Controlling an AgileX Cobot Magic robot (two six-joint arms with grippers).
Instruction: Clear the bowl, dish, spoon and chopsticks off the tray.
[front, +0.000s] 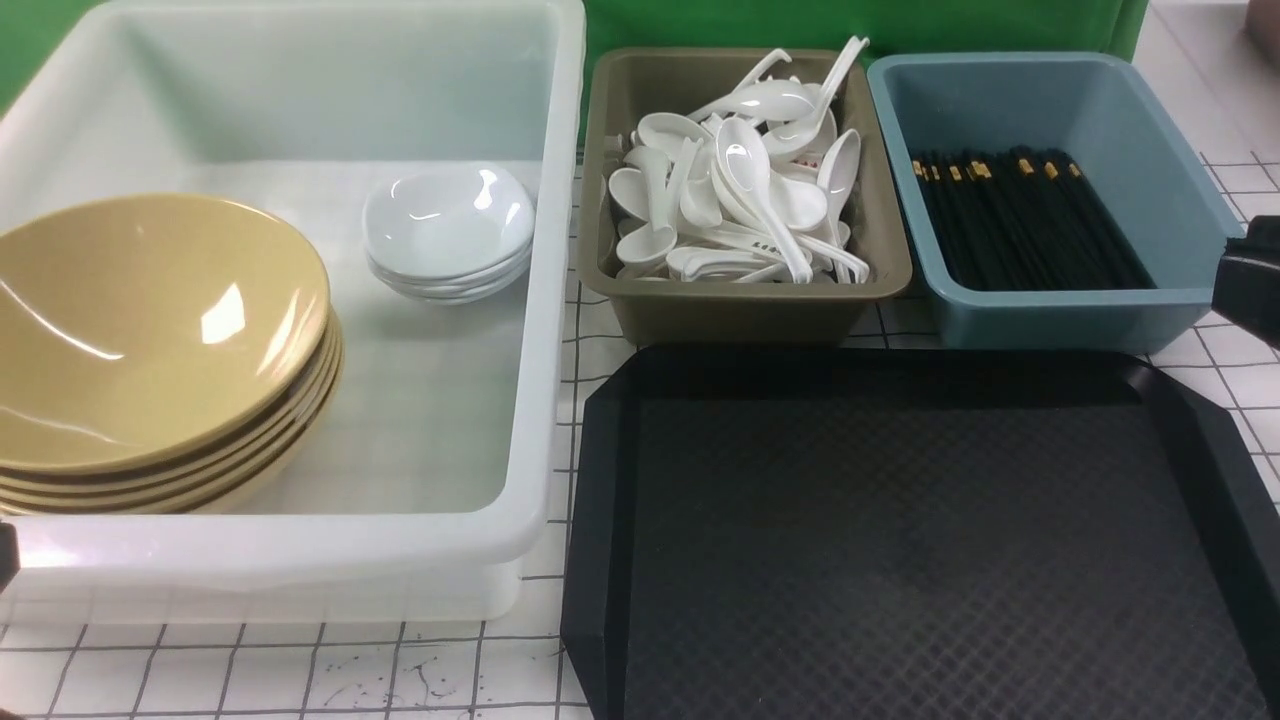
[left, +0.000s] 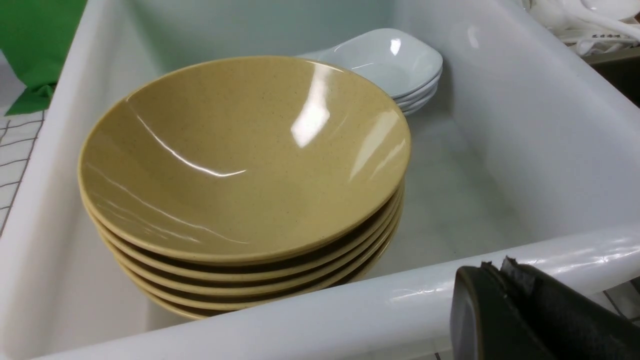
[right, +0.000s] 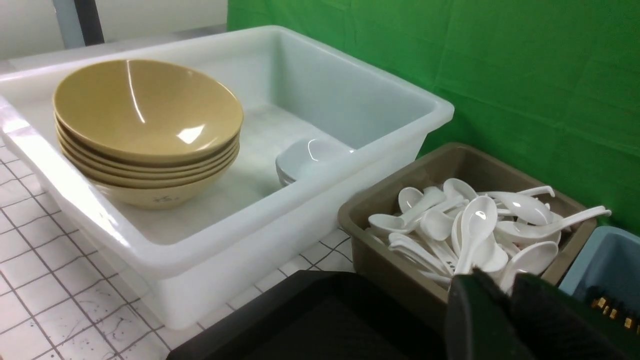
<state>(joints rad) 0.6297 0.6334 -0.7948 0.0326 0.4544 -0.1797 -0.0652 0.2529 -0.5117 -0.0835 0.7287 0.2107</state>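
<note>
The black tray (front: 900, 540) lies at the front right with nothing on it. A yellow bowl (front: 140, 320) tops a stack of several in the white bin, and a white dish (front: 447, 220) tops a small stack beside it. White spoons (front: 745, 190) fill the olive bin, and black chopsticks (front: 1020, 220) lie in the blue bin. My left gripper (left: 497, 262) is shut and empty, just outside the white bin's near rim. My right gripper (right: 500, 280) hovers near the tray's far right corner, its jaws a narrow gap apart with nothing between them.
The white bin (front: 555, 300) stands at the left. The olive bin (front: 740, 310) and the blue bin (front: 1060, 320) sit side by side behind the tray. A green cloth (right: 500, 75) hangs at the back. The tabletop is white with a black grid.
</note>
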